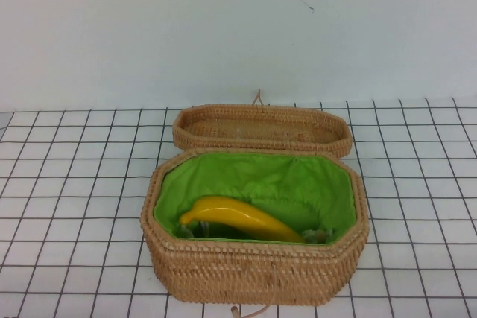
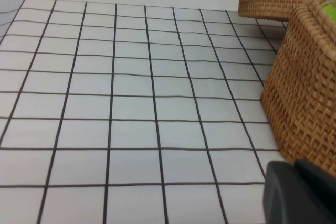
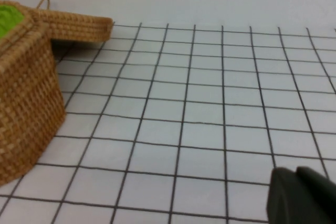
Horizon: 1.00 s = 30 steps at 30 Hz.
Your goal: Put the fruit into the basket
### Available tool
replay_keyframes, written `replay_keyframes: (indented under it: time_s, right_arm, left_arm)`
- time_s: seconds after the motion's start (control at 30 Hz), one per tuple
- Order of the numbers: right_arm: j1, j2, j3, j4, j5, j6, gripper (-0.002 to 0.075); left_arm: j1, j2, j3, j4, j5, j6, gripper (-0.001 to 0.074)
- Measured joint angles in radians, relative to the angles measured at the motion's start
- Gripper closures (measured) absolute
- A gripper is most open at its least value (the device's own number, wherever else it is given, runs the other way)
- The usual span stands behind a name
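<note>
The yellow banana (image 1: 238,218) lies inside the open wicker basket (image 1: 253,269) on its green lining (image 1: 276,180). The basket's woven lid (image 1: 261,128) lies open behind it. Neither arm shows in the high view. My left gripper (image 2: 299,192) is shut and empty, low over the table just left of the basket's wall (image 2: 304,87). My right gripper (image 3: 302,198) is shut and empty, low over the table to the right of the basket (image 3: 23,103), well apart from it.
The table is white with a black grid (image 1: 74,184). A white wall rises behind the lid. A cord loop (image 1: 257,97) sticks up from the lid's far edge, and another cord (image 1: 250,310) hangs at the basket's front.
</note>
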Motion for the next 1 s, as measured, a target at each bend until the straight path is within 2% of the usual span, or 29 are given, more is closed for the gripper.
replay_keyframes:
  time_s: [0.13, 0.2, 1.0]
  right_arm:
    - [0.0, -0.002, 0.0, -0.18, -0.004, 0.227, 0.0725]
    - [0.0, -0.002, 0.0, -0.233, -0.004, 0.285, 0.0725]
    - [0.0, -0.002, 0.0, -0.233, -0.009, 0.292, 0.0725]
  left_arm:
    - [0.0, 0.0, 0.0, 0.0, 0.0, 0.0, 0.0735]
    - [0.0, 0.0, 0.0, 0.0, 0.0, 0.0, 0.0735]
    - [0.0, 0.0, 0.0, 0.0, 0.0, 0.0, 0.0735]
